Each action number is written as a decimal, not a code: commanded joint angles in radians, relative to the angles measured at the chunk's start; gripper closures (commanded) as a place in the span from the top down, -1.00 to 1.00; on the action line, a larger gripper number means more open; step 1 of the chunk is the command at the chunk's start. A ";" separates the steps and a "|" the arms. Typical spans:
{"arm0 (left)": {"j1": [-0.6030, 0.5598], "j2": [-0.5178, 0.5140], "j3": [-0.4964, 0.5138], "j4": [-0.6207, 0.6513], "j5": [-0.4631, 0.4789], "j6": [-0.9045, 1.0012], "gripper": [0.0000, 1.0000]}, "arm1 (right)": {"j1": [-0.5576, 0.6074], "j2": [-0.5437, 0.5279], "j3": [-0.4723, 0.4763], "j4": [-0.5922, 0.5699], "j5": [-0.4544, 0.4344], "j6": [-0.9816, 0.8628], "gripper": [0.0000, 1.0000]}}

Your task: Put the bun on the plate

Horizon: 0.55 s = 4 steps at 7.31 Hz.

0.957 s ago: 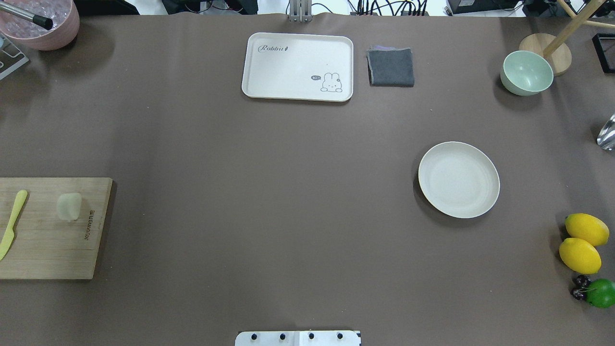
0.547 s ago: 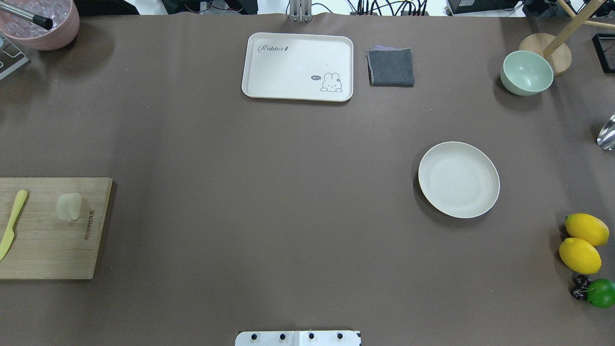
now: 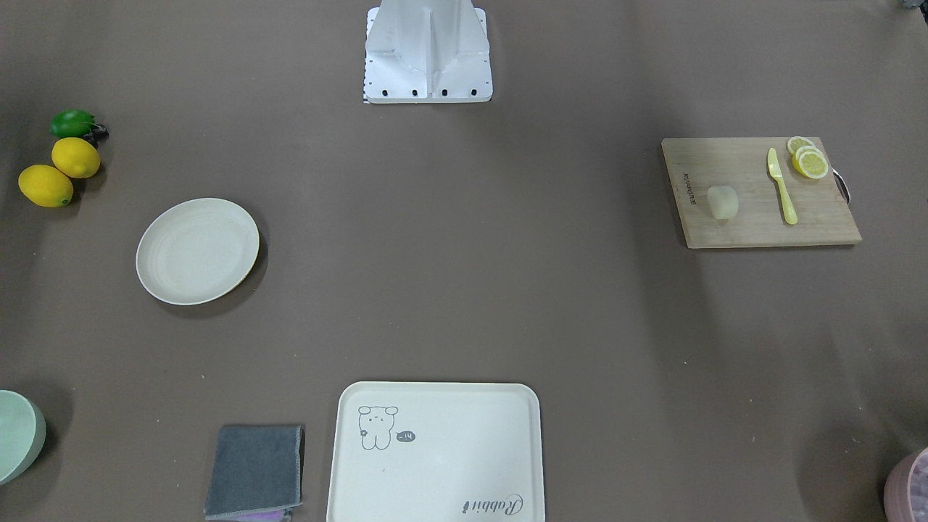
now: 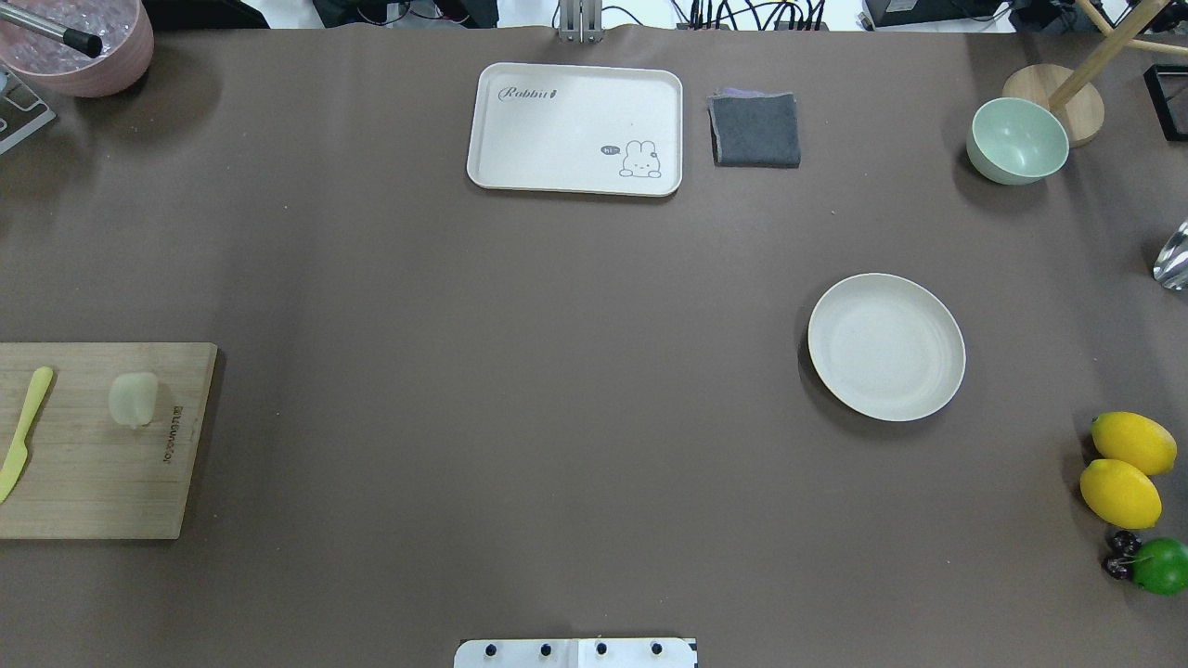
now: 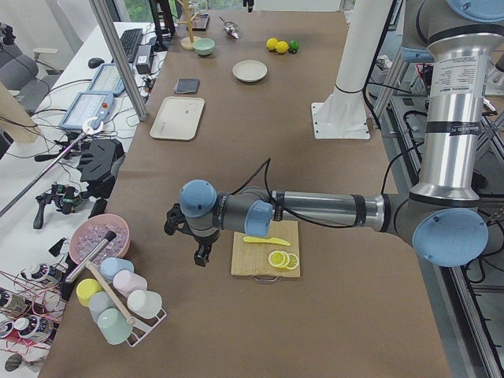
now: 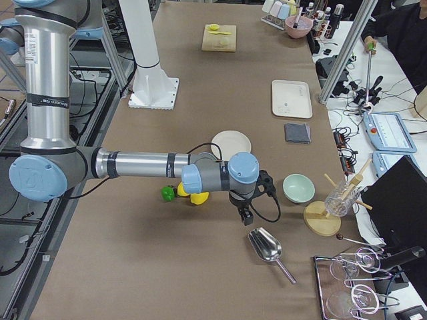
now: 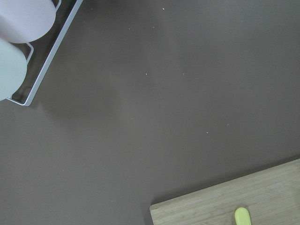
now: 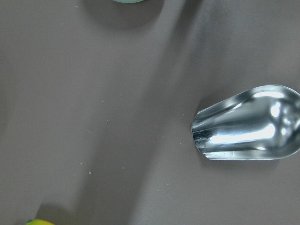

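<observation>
The bun (image 4: 133, 399) (image 3: 722, 201) is a pale lump lying on a wooden cutting board (image 4: 102, 482) (image 3: 747, 228) at the table's left end. The round cream plate (image 4: 886, 346) (image 3: 197, 250) (image 5: 250, 71) (image 6: 231, 142) sits bare on the right half, far from the bun. My left gripper (image 5: 202, 258) hangs over the bare table beyond the board's outer end, seen only in the left side view; I cannot tell its state. My right gripper (image 6: 245, 217) hangs near the metal scoop (image 6: 267, 247) (image 8: 248, 124), past the plate; I cannot tell its state. Neither wrist view shows fingers.
A yellow knife (image 3: 781, 187) and lemon slices (image 3: 808, 159) share the board. A cream tray (image 4: 575, 128), grey cloth (image 4: 755, 130) and green bowl (image 4: 1017, 141) line the far edge. Lemons (image 4: 1123, 468) and a lime (image 4: 1160, 566) lie at the right. A cup rack (image 5: 118, 303) stands beyond the board.
</observation>
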 commanded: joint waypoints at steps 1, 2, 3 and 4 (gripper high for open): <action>0.026 0.002 -0.057 0.004 -0.001 -0.012 0.95 | -0.005 -0.005 0.006 0.081 0.061 0.013 1.00; 0.035 0.016 -0.067 -0.001 -0.003 -0.002 0.94 | -0.046 -0.005 0.006 0.118 0.063 0.103 1.00; 0.053 0.016 -0.066 0.001 -0.001 -0.006 0.94 | -0.110 0.004 0.004 0.160 0.111 0.241 1.00; 0.063 0.016 -0.062 0.001 -0.001 -0.012 0.94 | -0.176 0.010 0.007 0.219 0.116 0.389 0.99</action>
